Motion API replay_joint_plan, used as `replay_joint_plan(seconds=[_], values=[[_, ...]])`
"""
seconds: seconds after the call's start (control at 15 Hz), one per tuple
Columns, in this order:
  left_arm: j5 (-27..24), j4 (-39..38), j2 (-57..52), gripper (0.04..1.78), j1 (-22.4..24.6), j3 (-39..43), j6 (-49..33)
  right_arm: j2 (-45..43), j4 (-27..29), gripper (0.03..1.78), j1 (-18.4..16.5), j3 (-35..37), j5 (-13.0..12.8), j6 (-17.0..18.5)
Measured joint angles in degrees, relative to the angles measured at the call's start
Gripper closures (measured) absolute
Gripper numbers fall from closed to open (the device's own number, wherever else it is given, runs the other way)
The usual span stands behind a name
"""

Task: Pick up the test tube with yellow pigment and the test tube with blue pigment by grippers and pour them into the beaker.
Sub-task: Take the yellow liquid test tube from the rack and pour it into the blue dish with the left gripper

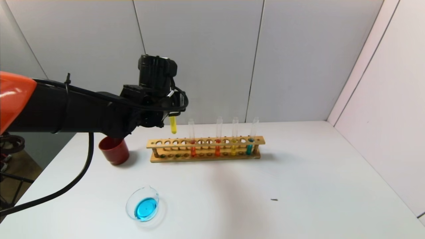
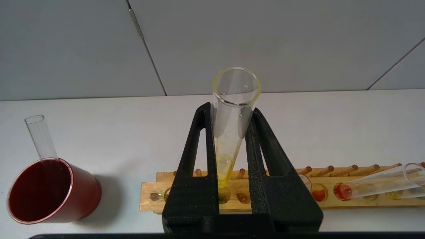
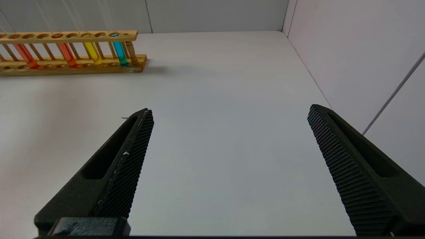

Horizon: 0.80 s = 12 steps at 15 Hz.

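left claw [image 2: 229, 116], raised, clamping yellow tube [image 2: 232, 109]

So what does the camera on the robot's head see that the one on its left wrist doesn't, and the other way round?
Only the head view shows the beaker with blue liquid near the table's front edge, the teal tube at the rack's right end, and the left arm from outside.

Only the left wrist view shows an empty tube standing in the red cup, and the open mouth of the tube held in the left hand.

Both show the yellow tube, wooden rack and red cup.
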Motion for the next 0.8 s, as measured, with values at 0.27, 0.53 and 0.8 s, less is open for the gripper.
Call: replay_joint_plan(seconds=[0.27, 0.53, 0.8], values=[[0.07, 7.18, -4.22, 1.52, 0.02, -0.74, 1.38, 0.00, 0.00, 0.11, 0.00, 0.00, 0.00, 0.00], [-0.09, 13.01, -12.02, 1.52, -0.02, 4.91, 4.93, 0.00, 0.01, 0.11, 0.00, 0.00, 0.02, 0.00], [-1.16, 13.99, -22.19, 1.52, 0.57, 17.02, 10.98, 0.00, 0.01, 0.11, 0.00, 0.00, 0.00, 0.00]])
